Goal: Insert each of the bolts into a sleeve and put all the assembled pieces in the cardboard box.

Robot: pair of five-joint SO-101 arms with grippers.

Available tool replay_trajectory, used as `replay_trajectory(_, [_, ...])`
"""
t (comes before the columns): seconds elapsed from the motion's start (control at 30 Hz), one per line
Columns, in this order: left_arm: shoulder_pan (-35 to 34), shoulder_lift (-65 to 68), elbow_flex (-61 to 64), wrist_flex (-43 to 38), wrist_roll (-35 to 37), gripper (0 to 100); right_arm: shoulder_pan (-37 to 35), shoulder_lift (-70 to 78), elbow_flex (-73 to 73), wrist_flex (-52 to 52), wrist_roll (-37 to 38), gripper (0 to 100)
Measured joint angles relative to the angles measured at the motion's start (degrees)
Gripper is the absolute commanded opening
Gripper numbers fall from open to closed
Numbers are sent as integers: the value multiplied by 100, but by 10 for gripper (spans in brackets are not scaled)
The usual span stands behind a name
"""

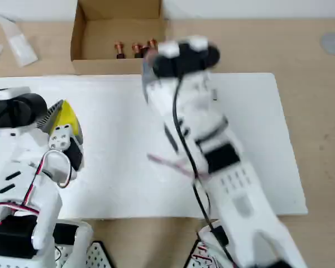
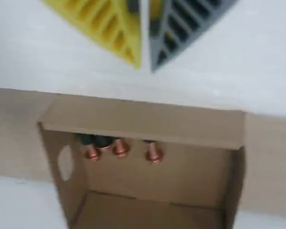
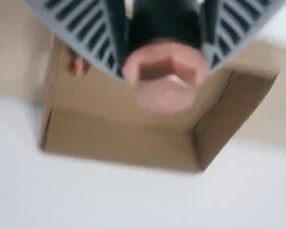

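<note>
Right gripper (image 3: pixel 163 69): clamped on sleeved bolt (image 3: pixel 164 88), held above box (image 3: pixel 119 138) near wall | Left gripper (image 2: pixel 145 59): fingers together, empty, over mat (image 1: pixel 117 156) | In box: four pieces (image 1: pixel 135 49) | Risk: early release drops bolt outside; low carry strikes wall.

From above, the right arm (image 1: pixel 212 145) blocks your view of the box (image 1: pixel 77 39)'s right corner and whatever its tip carries. Right wrist view: bolt (image 3: pixel 164 78) head blurred, sleeve (image 3: pixel 164 21) mostly behind it and cut by the edge. Left wrist view: four pieces (image 2: pixel 120 149), sleeves partly hidden by the near wall.
</note>
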Motion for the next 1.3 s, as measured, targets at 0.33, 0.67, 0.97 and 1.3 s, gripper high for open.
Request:
replay_trajectory(0.33, [-53, 35, 510, 0, 0, 3, 246, 4668, -3648, -1029, 0, 9])
replay_trajectory(0.67, [-105, 35, 738, -9, 0, 3, 413, 9327, -7974, -1530, 211, 12])
replay_trajectory(0.97, [-316, 44, 1002, -9, 0, 3, 448, 11859, -11305, -18, 624, 99])
replay_trajectory(1.3, [-316, 44, 1073, -9, 0, 3, 440, 12229, -12624, 1626, 624, 271])
